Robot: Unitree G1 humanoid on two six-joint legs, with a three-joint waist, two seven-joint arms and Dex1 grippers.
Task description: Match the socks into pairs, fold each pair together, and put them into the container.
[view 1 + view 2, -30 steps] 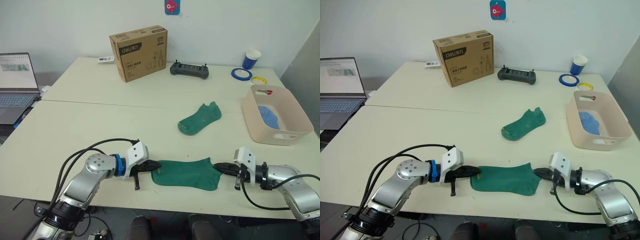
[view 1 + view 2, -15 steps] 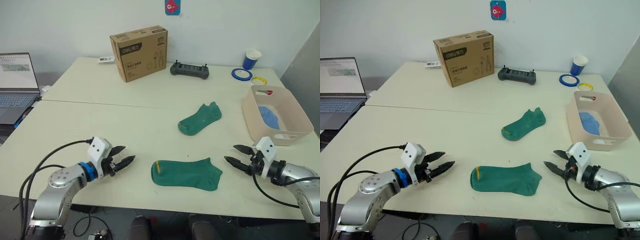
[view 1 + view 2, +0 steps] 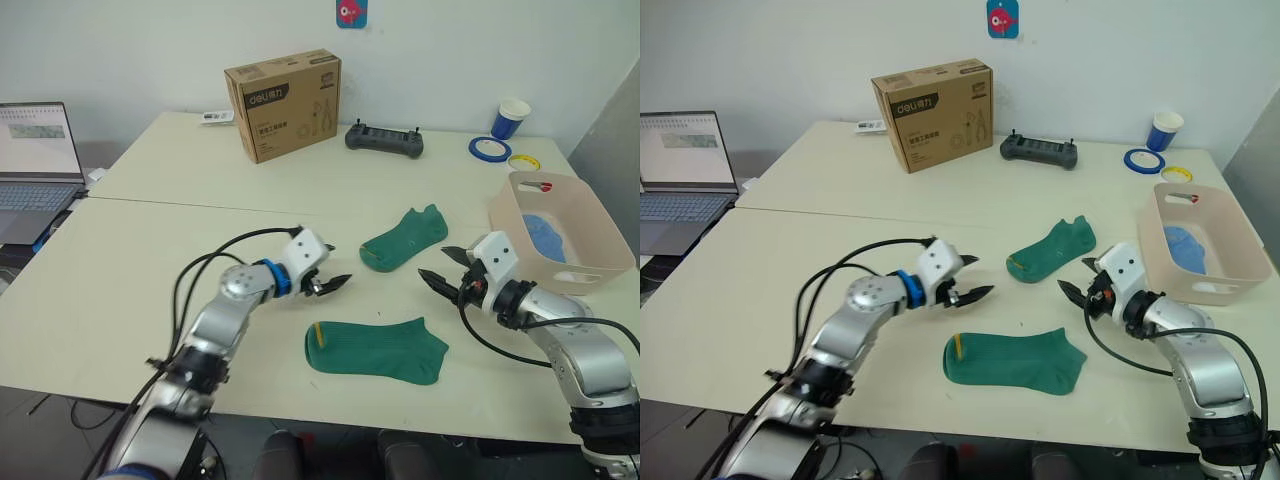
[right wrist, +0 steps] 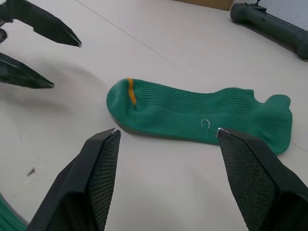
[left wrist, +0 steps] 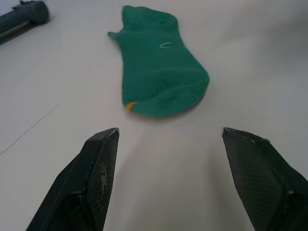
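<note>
Two dark green socks lie flat on the table. One sock [image 3: 375, 348] is near the front edge and nothing touches it. The other sock [image 3: 403, 238] lies farther back, at the middle. My left gripper [image 3: 335, 280] is open just left of that farther sock, and in the left wrist view the sock [image 5: 161, 72] lies ahead of its spread fingers [image 5: 94, 178]. My right gripper [image 3: 435, 263] is open just right of the same sock [image 4: 192, 113]. The pale pink container [image 3: 505, 225] stands at the right with a light blue sock [image 3: 548, 232] inside.
A brown cardboard box [image 3: 282, 105] and a black controller [image 3: 384, 140] stand at the back. A blue cup [image 3: 512, 117] and tape rolls [image 3: 488, 148] sit at the back right. A laptop [image 3: 35, 165] is at the far left.
Both grippers let go of the near green sock and opened. They then moved away from the front edge to either side of the farther green sock. The near sock stays flat.
</note>
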